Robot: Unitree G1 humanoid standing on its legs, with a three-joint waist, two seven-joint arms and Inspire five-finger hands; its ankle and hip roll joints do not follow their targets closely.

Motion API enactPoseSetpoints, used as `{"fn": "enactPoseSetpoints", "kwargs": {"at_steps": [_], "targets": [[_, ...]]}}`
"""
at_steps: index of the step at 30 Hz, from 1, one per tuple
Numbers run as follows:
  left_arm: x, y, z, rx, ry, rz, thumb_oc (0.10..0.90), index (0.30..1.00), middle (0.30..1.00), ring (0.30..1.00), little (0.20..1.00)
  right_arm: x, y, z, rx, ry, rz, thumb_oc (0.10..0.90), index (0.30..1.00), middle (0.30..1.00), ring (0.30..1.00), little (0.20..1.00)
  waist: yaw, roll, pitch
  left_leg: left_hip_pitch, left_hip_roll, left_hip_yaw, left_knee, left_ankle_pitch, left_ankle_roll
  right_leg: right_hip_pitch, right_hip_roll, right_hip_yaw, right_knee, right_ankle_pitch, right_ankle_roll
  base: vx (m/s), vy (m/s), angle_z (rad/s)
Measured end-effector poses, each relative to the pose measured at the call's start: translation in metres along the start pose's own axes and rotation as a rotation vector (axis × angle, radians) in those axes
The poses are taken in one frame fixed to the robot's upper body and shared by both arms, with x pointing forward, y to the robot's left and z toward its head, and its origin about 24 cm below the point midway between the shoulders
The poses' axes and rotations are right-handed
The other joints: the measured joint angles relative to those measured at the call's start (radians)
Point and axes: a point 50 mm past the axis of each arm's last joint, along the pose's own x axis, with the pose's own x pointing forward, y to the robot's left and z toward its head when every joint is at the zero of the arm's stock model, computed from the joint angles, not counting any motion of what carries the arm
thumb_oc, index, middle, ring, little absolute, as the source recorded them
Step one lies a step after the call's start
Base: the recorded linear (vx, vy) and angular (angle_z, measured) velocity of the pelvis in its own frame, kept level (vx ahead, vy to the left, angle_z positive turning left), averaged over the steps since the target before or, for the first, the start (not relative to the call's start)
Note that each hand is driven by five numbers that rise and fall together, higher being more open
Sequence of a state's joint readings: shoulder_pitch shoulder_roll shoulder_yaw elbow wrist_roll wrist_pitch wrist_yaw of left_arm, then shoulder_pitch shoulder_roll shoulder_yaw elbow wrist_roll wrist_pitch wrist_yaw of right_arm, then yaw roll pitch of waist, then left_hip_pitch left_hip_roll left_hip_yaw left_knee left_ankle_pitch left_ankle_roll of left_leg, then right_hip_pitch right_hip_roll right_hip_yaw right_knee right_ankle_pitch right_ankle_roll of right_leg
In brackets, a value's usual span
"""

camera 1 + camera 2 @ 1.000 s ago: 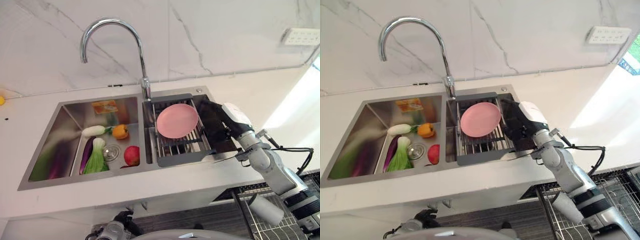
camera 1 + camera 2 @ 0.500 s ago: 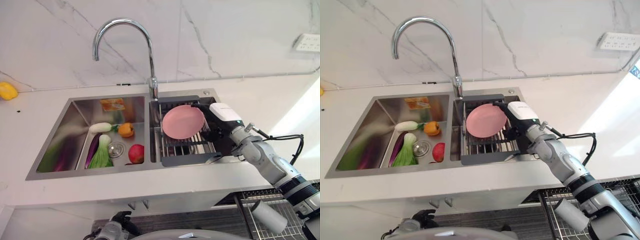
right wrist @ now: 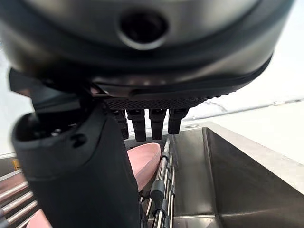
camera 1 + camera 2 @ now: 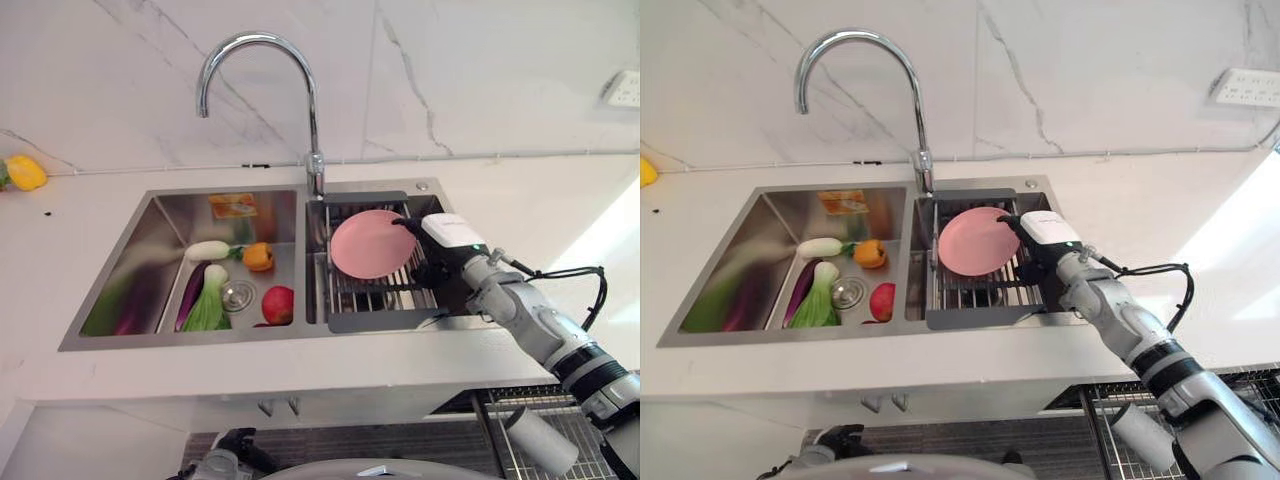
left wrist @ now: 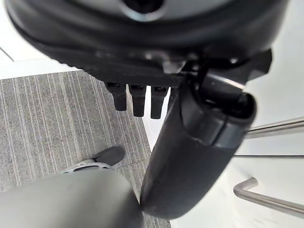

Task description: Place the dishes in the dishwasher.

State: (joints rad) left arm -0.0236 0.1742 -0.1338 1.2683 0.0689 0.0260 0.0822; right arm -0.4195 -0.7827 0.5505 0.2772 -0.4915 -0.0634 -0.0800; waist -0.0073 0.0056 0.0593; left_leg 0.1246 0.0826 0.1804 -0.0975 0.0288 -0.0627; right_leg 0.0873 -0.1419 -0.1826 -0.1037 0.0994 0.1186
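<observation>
Looking down through the left eye view, the pink plate [image 4: 371,243] leans in the dark drying rack [image 4: 385,318] that sits in the right basin of the sink [image 4: 120,345], close to the rack's back edge beside the tap [image 4: 262,92]. The right hand [image 4: 440,250] is at the plate's right rim, its white-backed palm over the rack's right side and a dark fingertip reaching across to the plate's edge. The plate lies from the fingers toward the divider between the basins, its face turned up and forward, so the rim is the part on offer. The right forearm comes in low from the worktop's front right corner. The left basin holds vegetables [image 4: 215,290] and a red apple [image 4: 278,304], well apart from the hand.

In the right eye view the same contact shows: the hand [image 4: 1045,240] sits just right of the plate [image 4: 978,241], touching or nearly touching its rim; the rim is not pinched.

In the left wrist view the left hand [image 5: 190,156] hangs over grey floor, fingers [image 5: 137,99] open and holding nothing; it is the farther hand by far.

In the right wrist view the fingers [image 3: 149,124] point down over the rack bars, with the plate [image 3: 142,161] just under them and next to the thumb [image 3: 80,180]. They are nearly fully open and do not grip the plate.
</observation>
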Motion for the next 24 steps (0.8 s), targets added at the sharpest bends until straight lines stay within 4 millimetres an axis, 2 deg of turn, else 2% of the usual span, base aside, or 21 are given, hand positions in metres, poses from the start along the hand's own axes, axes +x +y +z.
{"fn": "enactPoseSetpoints", "kwargs": {"at_steps": [4,8,12,17,19,24], "targets": [[0.0,0.0,0.001,0.007,-0.008,0.003,0.8,0.9,0.9,0.9,0.9,0.005,0.002,0.0,-0.073,-0.002,-0.006,0.8,0.9,0.9,0.9,0.9,0.003,0.0,0.0,-0.001,0.0,-0.002,0.002,0.001,0.0,0.0,0.0,-0.002,0.0,0.0,0.0,0.0,0.0,0.0],[0.0,-0.001,0.004,0.037,-0.027,0.01,0.8,0.9,0.9,0.9,0.9,0.016,0.018,0.002,-0.181,0.007,0.009,0.8,0.9,0.9,0.9,0.9,0.007,0.0,0.0,-0.004,0.0,-0.007,0.004,0.002,0.0,0.0,0.0,-0.006,0.0,0.0,-0.001,0.01,-0.005,0.03],[-0.001,-0.003,0.005,0.021,-0.027,0.02,0.8,0.9,0.9,0.9,0.9,0.019,0.029,0.007,-0.28,0.014,-0.025,0.8,0.9,0.9,0.9,0.9,0.009,0.002,0.0,-0.009,0.0,-0.017,0.004,0.003,0.0,-0.001,0.0,-0.012,0.0,-0.003,-0.003,0.0,-0.008,0.05],[-0.001,-0.004,0.005,0.026,-0.031,0.032,0.8,0.9,0.9,0.9,0.9,0.022,0.034,0.014,-0.342,-0.007,-0.054,0.8,0.9,0.9,0.9,0.9,0.009,0.007,-0.001,-0.02,0.0,-0.027,0.004,0.006,-0.001,-0.005,0.0,-0.022,0.0,-0.004,-0.005,0.01,-0.012,0.06],[-0.001,-0.004,0.005,0.027,-0.031,0.04,0.8,0.9,0.9,0.9,0.9,0.022,0.033,0.014,-0.363,-0.005,-0.074,0.4,0.3,0.3,0.3,0.3,0.009,0.01,-0.002,-0.024,0.001,-0.032,0.004,0.008,-0.001,-0.006,0.0,-0.027,0.0,-0.005,-0.005,0.01,-0.014,0.06],[-0.001,-0.004,0.005,0.028,-0.03,0.046,0.8,0.9,0.9,0.9,0.9,0.022,0.03,0.016,-0.362,-0.011,-0.114,0.4,0.3,0.3,0.3,0.3,0.009,0.015,-0.003,-0.025,0.003,-0.033,0.004,0.008,-0.001,-0.006,0.002,-0.029,0.0,-0.005,-0.007,0.0,-0.003,0.01]]}}
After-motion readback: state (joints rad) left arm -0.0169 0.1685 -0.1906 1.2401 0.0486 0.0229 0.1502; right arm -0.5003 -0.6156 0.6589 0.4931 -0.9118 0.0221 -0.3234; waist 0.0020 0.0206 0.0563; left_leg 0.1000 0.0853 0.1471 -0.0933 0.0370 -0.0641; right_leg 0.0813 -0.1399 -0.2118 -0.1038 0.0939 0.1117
